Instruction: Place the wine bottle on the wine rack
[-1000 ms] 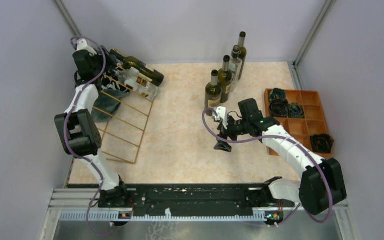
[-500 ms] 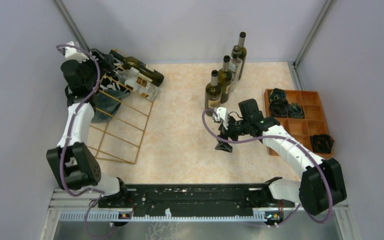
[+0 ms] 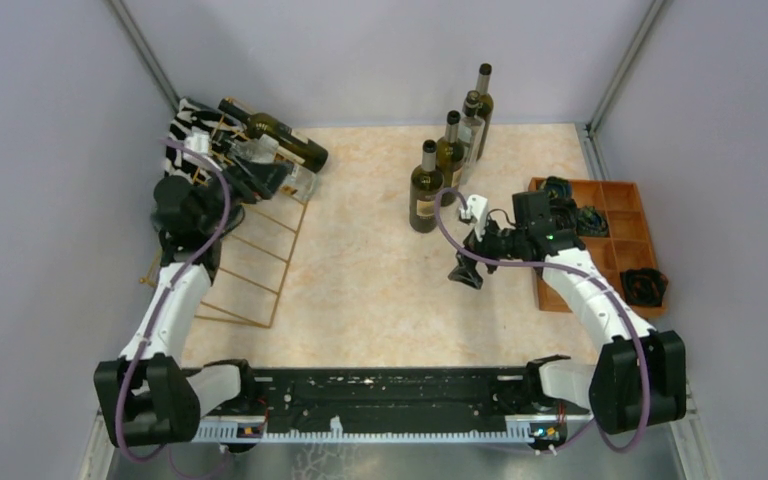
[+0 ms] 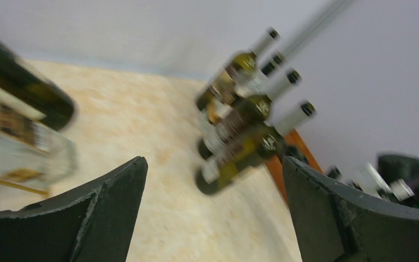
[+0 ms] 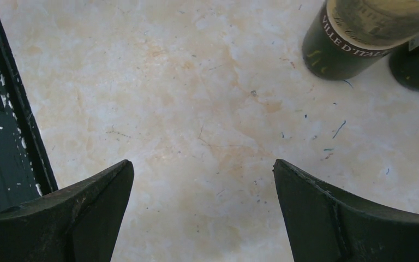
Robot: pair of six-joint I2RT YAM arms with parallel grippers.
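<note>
Left claw (image 4: 213,161) has been pulled back from the dark glass wine bottles (image 3: 285,143) on the thin gold-wire wine rack (image 3: 289,262). It's spread wide, right claw (image 5: 204,164) too.

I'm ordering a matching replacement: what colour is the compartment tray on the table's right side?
The compartment tray is orange-brown, seen best in the top external view.

From the black base rail (image 3: 390,395), the white-and-black left arm (image 3: 172,300) reaches far up the left side, its black two-finger left gripper (image 4: 213,159) spread wide and empty, while the white-and-black right arm (image 3: 588,298) bends toward the middle, its black right gripper (image 5: 201,161) likewise wide open, facing downward.
</note>
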